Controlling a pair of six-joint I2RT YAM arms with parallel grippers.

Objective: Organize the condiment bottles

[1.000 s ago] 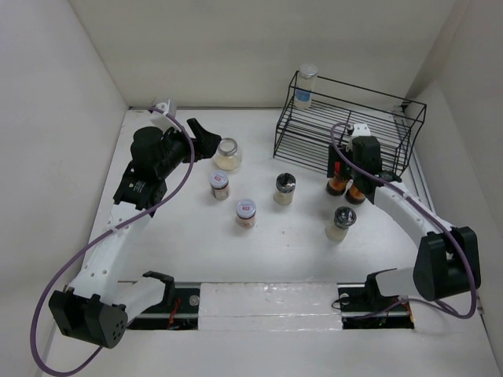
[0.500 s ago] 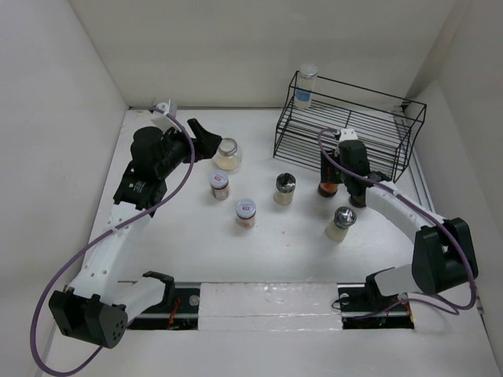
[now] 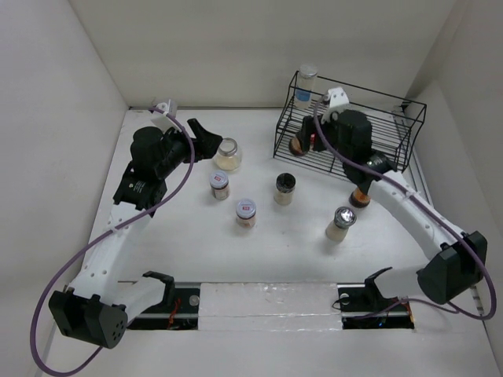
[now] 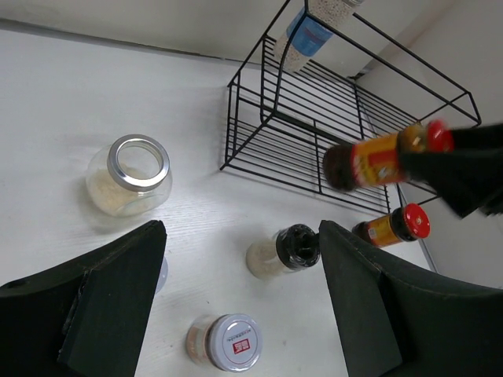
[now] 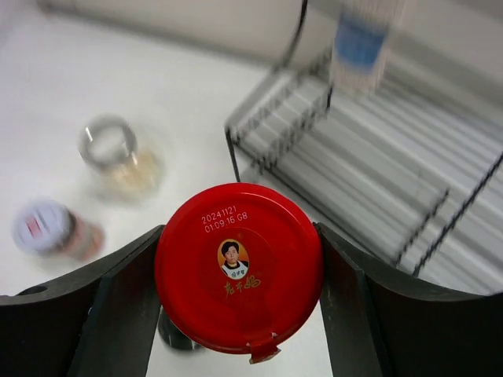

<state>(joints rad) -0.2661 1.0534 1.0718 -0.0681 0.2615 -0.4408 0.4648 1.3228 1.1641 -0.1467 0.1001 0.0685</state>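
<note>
My right gripper [image 3: 316,142] is shut on a red-capped dark sauce bottle [image 3: 298,145], held tilted in the air at the front left of the black wire rack [image 3: 377,118]; its cap [image 5: 239,267] fills the right wrist view between the jaws. A second red-capped bottle [image 3: 361,196] stands on the table, partly hidden by my right arm. A blue-labelled bottle [image 3: 306,85] stands on the rack's top shelf. My left gripper [image 3: 206,137] is open and empty beside a wide silver-rimmed jar [image 3: 228,154].
On the table stand two white-lidded jars [image 3: 218,185] [image 3: 246,212], a dark-lidded jar [image 3: 284,188] and a silver-lidded jar [image 3: 341,222]. The left wrist view shows the wide jar [image 4: 130,174], the dark-lidded jar [image 4: 284,251] and the held bottle [image 4: 377,161]. White walls enclose the table.
My right gripper lifted one red-capped bottle off the table beside the other and carried it up and left to the rack's front. The left arm has not moved.
</note>
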